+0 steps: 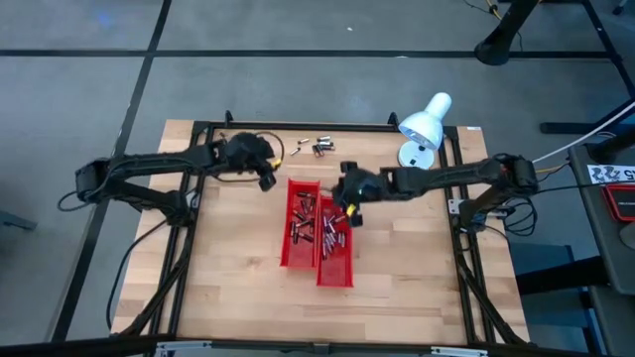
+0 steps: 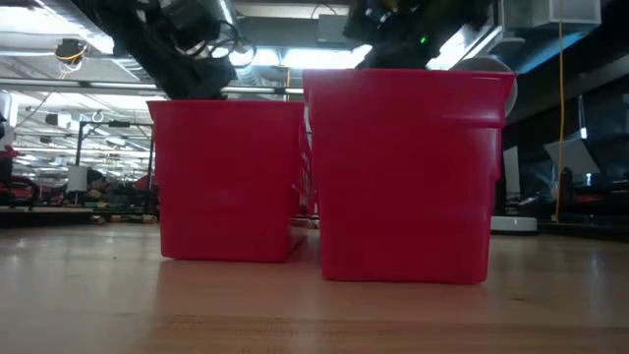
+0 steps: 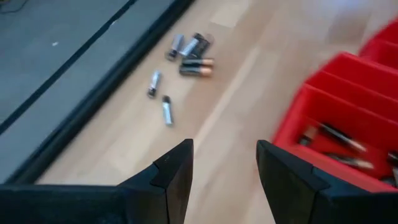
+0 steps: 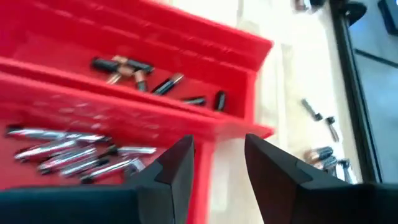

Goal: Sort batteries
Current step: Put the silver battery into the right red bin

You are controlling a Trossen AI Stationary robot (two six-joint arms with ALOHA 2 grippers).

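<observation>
Right claw [image 1: 349, 210], released and empty, is hovering above red trays [image 1: 317, 233]; left claw [image 3: 224, 171], also released, is nearing loose batteries [image 3: 186, 53] beyond trays, well above them.

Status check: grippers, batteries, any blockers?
Left gripper open, empty, beside trays. Right gripper open, empty, over right tray. Loose batteries remain at far edge. No blockers visible.

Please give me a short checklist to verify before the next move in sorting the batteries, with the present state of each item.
1. Left hand empty, fingers apart: ok.
2. Right hand empty, fingers apart, above the red trays: ok.
3. Loose batteries on the wood, apart from the trays, nothing covering them: ok.
4. Batteries already lying inside both trays: ok.
5. Trays upright, side by side: ok.
6. Each tray holds one kind only: ok.
</observation>
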